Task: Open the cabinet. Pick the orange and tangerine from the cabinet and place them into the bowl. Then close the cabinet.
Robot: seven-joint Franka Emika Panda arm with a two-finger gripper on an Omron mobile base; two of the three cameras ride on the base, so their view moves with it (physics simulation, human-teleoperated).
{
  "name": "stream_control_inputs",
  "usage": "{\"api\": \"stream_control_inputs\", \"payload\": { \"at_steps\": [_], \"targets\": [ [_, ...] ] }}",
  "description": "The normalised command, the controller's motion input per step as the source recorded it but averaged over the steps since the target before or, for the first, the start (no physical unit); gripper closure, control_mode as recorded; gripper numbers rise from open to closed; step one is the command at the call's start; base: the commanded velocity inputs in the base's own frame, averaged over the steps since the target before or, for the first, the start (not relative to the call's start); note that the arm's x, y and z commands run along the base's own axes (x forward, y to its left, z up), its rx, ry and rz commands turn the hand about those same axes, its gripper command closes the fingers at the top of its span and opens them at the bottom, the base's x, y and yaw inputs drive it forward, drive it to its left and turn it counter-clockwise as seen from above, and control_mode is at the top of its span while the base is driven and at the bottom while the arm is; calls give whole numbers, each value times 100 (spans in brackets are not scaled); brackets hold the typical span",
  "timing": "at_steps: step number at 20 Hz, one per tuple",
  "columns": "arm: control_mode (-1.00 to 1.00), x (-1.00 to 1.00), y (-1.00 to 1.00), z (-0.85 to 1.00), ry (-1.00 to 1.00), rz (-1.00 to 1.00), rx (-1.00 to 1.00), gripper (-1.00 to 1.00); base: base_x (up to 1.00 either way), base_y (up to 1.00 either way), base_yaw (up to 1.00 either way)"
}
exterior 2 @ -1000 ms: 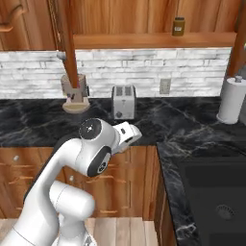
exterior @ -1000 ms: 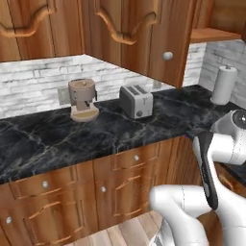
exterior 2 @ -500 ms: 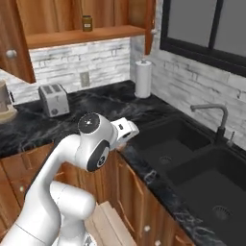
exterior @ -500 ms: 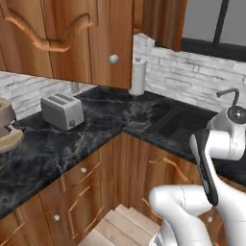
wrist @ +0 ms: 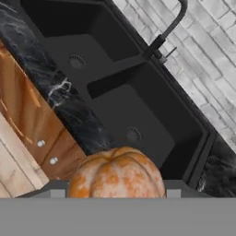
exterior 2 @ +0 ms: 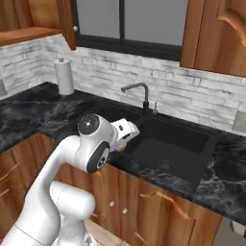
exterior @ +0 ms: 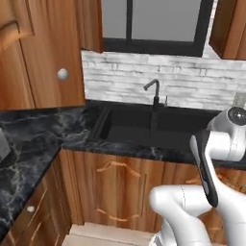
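Cabinet [exterior: 41, 53] at left, door shut, knob [exterior: 62, 74] facing us | sink [exterior 2: 168, 144] dead ahead, faucet [exterior 2: 139, 91] behind | fruit [wrist: 117, 173] rides at the jaws, apparently clamped, fingertips hidden | risk: base swings, fruit slips into the sink; bowl nowhere around here.

Evenly and softly lit, rendered, without hard shadows or glare. Coarse and blocky throughout, edges smeared. Black sink basin [wrist: 133, 115] reads darkest toward 12 o'clock; pale highlights on marbled tabletop [exterior: 29, 144]. No edge distortion.
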Motion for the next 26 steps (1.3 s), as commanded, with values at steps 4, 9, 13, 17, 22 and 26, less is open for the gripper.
{"api": "stream_control_inputs", "payload": {
  "at_steps": [4, 9, 13, 17, 22, 26],
  "targets": [
    [100, 0, 0, 0, 0, 0, 0, 100, -33, -7, -69],
    [100, 0, 0, 0, 0, 0, 0, 100, -16, -5, -25],
    [100, 0, 0, 0, 0, 0, 0, 100, 0, -53, 0],
    [100, 0, 0, 0, 0, 0, 0, 100, 0, -100, -1],
    [100, 0, 0, 0, 0, 0, 0, 100, 0, -100, -4],
    [100, 0, 0, 0, 0, 0, 0, 100, 0, -100, -8]
  ]
}}
